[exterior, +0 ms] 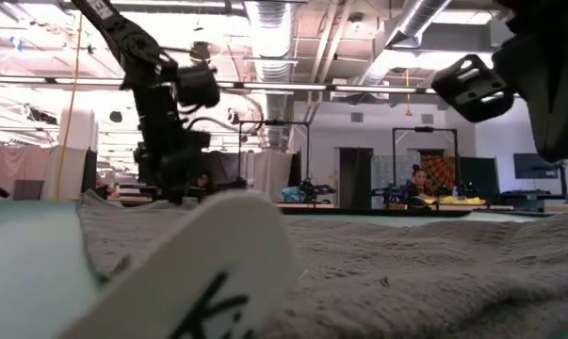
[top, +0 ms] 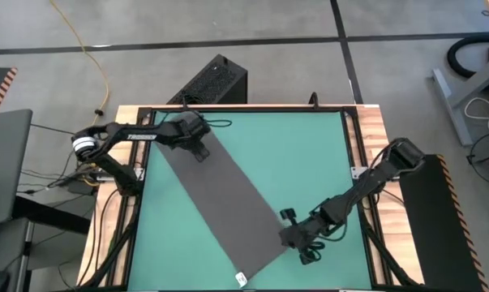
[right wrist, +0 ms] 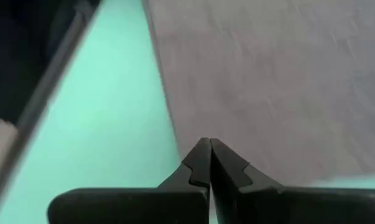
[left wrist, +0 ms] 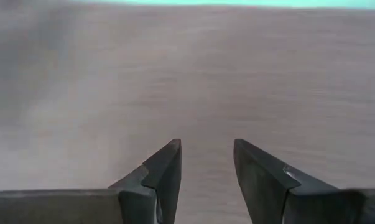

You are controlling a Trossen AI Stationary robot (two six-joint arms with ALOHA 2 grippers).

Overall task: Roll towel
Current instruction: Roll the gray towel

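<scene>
towel: a long dark grey strip, laid flat and unrolled on the green mat. It runs on a diagonal from the mat's far left corner down to the near edge, a bit right of the middle. No roll has been started yet, going by how flat it lies.

white tag: found at the towel's near end, right at the mat's near edge. In the low view it fills the foreground.

long axis: far-left to near-right, so a roll would probably be run along that line from one short end.

right gripper: parked at the towel's near end, on its right long edge, low over the cloth. In its wrist view the fingers are pressed together, tips over the towel just inside the border with the mat. Whether any cloth is pinched can't be told.

left gripper: set over the far end of the towel, near the mat's far left corner. Fingers held apart, with grey cloth seen between them and a strip of green mat beyond.

nearer arm: each short end is covered by one arm. The tagged near end is the right arm's, the far end the left's.
</scene>
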